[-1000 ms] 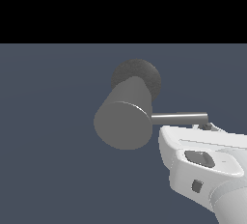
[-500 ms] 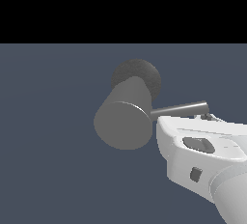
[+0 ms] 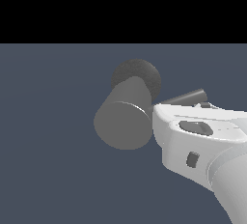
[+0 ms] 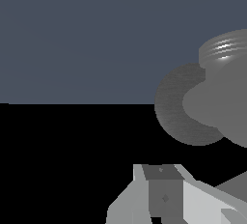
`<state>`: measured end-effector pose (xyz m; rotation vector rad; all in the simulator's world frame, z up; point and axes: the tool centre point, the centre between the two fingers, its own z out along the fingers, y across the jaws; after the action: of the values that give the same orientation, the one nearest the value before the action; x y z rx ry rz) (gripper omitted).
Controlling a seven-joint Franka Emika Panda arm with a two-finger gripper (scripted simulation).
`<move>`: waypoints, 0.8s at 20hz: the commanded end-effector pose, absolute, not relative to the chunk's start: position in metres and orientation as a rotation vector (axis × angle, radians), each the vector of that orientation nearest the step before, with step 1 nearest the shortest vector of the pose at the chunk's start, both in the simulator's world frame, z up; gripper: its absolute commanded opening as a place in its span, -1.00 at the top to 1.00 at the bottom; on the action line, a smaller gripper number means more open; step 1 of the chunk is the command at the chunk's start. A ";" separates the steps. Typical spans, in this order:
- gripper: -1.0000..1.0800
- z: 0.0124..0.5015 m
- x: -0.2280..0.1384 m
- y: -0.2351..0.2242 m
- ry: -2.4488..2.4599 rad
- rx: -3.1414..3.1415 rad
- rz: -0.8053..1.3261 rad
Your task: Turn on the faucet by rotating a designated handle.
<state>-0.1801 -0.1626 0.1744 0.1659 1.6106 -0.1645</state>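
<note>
The handle (image 3: 185, 97) points toward the exterior view's right, tilted upward; jaws' state unclear.

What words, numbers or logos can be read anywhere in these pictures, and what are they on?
None. The faucet, its handle and the white tool are plain, unmarked surfaces in both views.
The small dark square on the tool's body is blank.

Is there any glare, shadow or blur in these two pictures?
Exterior view: sharp, flat light, no cast shadows; the faucet looks matte and the handle has no bright spot. Wrist view: several bright streaks of glare on the faucet; the lower half's background is plain black.
</note>
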 end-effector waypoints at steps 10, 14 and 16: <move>1.00 0.195 -0.177 -0.149 1.603 0.162 -0.158; 1.00 0.205 -0.175 -0.141 1.597 0.159 -0.156; 1.00 0.210 -0.174 -0.138 1.594 0.158 -0.155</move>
<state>-0.1807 -0.1524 0.1915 0.1811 1.6357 -0.1742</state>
